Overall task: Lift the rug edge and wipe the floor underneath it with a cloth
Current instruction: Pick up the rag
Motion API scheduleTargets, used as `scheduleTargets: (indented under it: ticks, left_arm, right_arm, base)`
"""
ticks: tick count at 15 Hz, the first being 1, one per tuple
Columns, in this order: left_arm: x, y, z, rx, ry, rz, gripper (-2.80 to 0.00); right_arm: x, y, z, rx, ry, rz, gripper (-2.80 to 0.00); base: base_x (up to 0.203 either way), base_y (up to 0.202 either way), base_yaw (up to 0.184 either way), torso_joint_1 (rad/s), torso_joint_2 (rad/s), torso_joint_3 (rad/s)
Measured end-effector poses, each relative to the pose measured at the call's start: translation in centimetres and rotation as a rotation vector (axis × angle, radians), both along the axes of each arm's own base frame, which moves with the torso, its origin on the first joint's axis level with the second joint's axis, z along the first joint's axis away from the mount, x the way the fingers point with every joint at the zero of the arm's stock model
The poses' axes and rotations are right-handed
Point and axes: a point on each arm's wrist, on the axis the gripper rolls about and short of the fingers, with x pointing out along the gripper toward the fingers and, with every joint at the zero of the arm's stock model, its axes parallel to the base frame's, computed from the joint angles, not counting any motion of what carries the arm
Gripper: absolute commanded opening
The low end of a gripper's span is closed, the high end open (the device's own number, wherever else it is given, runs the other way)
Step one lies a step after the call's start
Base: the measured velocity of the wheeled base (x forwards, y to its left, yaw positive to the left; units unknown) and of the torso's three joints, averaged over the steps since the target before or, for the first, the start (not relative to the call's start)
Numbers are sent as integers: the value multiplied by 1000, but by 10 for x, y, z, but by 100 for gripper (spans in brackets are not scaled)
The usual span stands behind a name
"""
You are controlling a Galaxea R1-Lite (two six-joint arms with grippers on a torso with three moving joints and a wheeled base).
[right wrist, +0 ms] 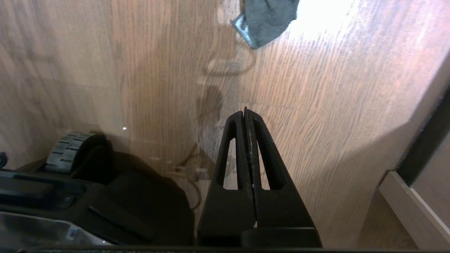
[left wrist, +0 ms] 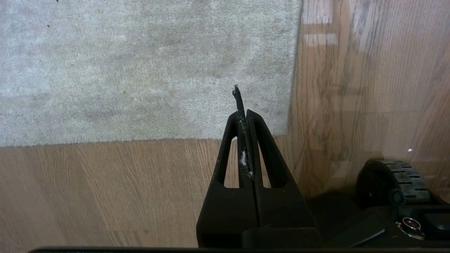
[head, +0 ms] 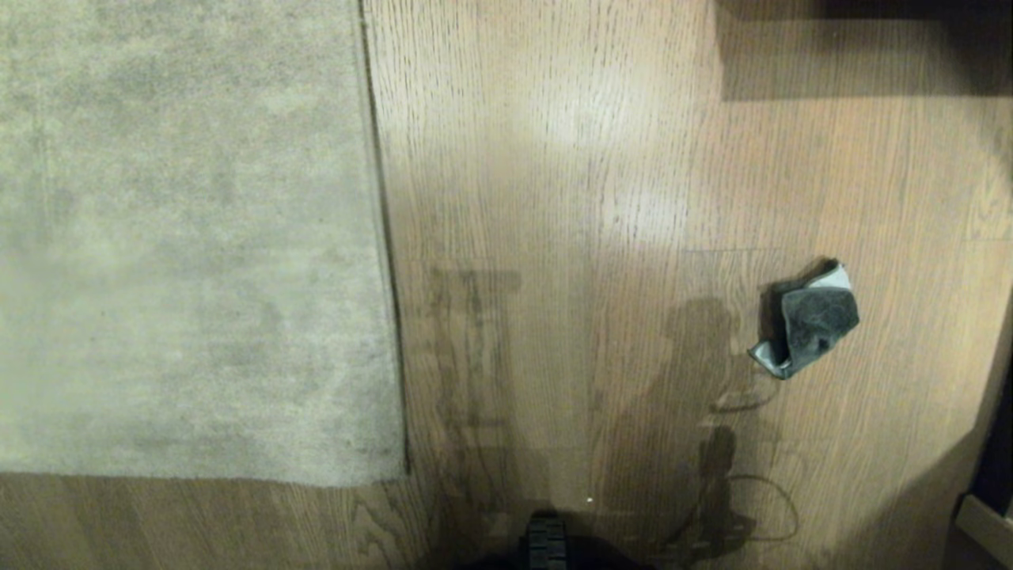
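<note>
A pale grey-beige rug [head: 182, 237] lies flat on the left, its straight rug edge [head: 388, 261] running up the view and its near corner [head: 402, 473] on the wood-grain floor [head: 593, 198]. A crumpled dark grey-green cloth [head: 811, 321] rests on the floor to the right. Neither arm shows in the head view. My left gripper [left wrist: 244, 112] hangs shut and empty above the rug corner [left wrist: 286, 131]. My right gripper [right wrist: 245, 112] is shut and empty over bare floor [right wrist: 316, 116], with the cloth [right wrist: 267, 19] lying ahead of it.
A dark furniture edge [head: 863, 47] shades the far right corner. A pale skirting board and dark panel [head: 985, 507] stand at the near right. My base wheel [head: 546, 542] shows at the bottom centre.
</note>
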Motion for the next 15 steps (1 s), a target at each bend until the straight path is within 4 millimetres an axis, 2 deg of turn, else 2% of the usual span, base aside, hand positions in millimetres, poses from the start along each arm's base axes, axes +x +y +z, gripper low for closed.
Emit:
scheduleTargets:
  ticks: [4,9,15]
  left_arm:
    - [0,0,0,0,0,0,-280]
    - [0,0,0,0,-1,0,-280]
    - [0,0,0,0,0,0,-280]
  right_arm:
    - [15,1,23,4,63,61,-280]
    - [39,3,42,7,168,78,-280]
    - [59,3,48,8,256,80,-280]
  base:
    - [0,0,0,0,0,0]
    - [0,0,0,0,0,0]
    - [0,0,0,0,0,0]
